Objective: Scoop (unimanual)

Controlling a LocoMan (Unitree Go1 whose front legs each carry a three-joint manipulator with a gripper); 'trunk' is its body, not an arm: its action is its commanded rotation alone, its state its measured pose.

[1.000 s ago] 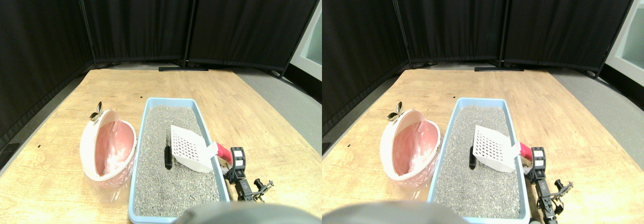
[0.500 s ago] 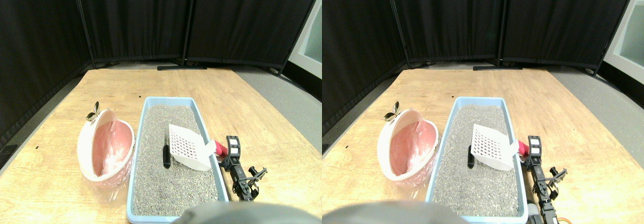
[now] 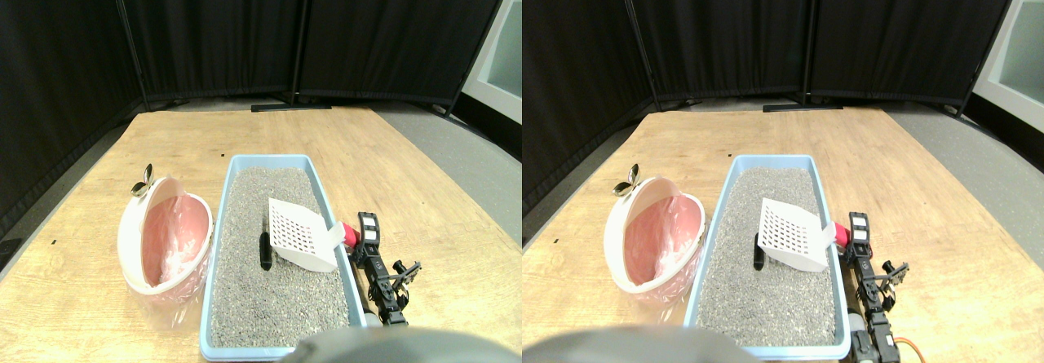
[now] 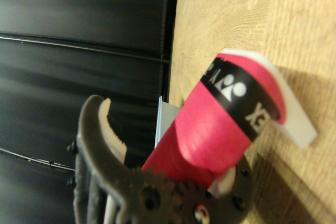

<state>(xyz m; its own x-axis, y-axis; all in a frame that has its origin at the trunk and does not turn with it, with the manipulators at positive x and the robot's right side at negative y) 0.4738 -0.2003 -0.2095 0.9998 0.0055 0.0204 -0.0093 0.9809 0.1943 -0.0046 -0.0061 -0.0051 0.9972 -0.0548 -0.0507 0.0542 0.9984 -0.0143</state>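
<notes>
A white slotted scoop (image 3: 300, 234) leans in the grey litter of the light blue litter box (image 3: 214, 249), and its red wrapped handle (image 3: 350, 234) sticks out over the right rim. A small dark lump (image 3: 263, 251) lies in the litter just left of the scoop's blade. My right gripper (image 3: 364, 232) is at the end of that handle, outside the box. In the wrist view the red handle (image 4: 215, 129) sits deep between the jaws of the gripper (image 4: 173, 145). One toothed finger (image 4: 105, 129) stands clear of it with a gap, so the gripper is open.
A white bin with a pink liner (image 3: 163, 245) lies tilted just left of the litter box, with a small metal clip (image 3: 141, 185) at its far edge. The wooden platform (image 3: 424, 216) spreads to the right, and black curtains (image 3: 245, 37) close off the back.
The whole picture has shifted, so the camera moved. My gripper has come forward, closer onto the red handle. The scoop keeps its place in the litter box.
</notes>
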